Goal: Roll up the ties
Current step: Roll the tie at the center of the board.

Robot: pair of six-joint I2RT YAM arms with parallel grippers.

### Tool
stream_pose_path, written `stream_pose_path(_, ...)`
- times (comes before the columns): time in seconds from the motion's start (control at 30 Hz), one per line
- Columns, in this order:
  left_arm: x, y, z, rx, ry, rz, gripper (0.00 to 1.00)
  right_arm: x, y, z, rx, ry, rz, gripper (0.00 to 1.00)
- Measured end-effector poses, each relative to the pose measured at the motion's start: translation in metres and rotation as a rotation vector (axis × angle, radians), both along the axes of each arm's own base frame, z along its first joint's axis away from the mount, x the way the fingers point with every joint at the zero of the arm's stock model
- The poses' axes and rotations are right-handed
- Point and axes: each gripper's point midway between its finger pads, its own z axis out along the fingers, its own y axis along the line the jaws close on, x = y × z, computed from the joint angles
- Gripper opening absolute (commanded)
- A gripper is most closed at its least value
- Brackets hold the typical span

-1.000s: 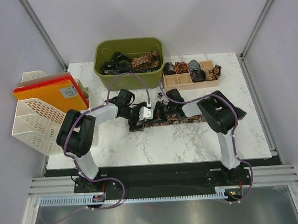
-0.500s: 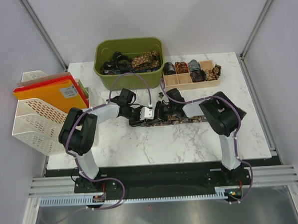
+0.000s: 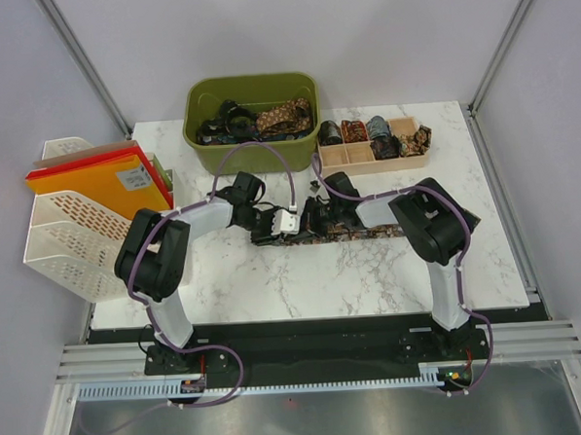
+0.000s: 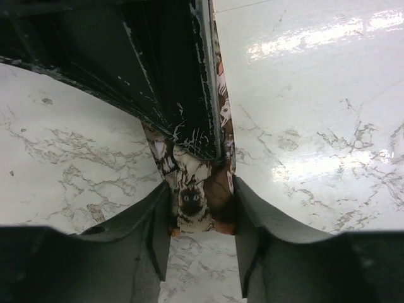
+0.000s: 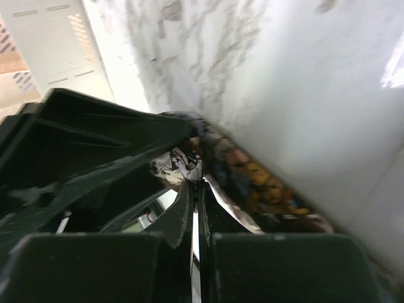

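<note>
The left gripper (image 4: 202, 211) is partly open around the tie (image 3: 361, 232) at its end; the right gripper (image 5: 194, 189), pressed together, rests at the cloth; rolling seems only starting; next, the end needs turning over itself.

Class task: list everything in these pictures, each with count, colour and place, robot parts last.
table: one, white marble, under everything.
bin: one, olive green, back centre.
loose ties: a heap, dark and brown, in the bin.
tray: one, pale wood, right of the bin.
rolled ties: about five, mixed colours, in the tray.
file rack: one, white, left edge.
folders: several, orange and red, in the rack.
patterned tie: one, dark with gold, lying mid-table.
left gripper: one, black, partly open around the tie's end.
right gripper: one, black, shut, tips on the tie.
</note>
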Motion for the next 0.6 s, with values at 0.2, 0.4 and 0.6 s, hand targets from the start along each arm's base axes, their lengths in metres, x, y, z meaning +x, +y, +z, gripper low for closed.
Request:
stream_pose_path(0.2,0.011,0.015,0.002,0.0,0.006,0.049,0.75,0.003,-0.006,-0.014,-0.003,0.023,0.0,0.0)
stream_pose_path(0.4,0.022,0.038,0.003,0.004,0.016,0.116,0.77,0.004,-0.006,-0.015,0.007,0.028,0.006,0.0)
stream_pose_path(0.6,0.017,0.027,0.005,-0.015,0.018,0.089,0.8,0.004,-0.006,-0.015,0.017,0.037,0.016,0.0)
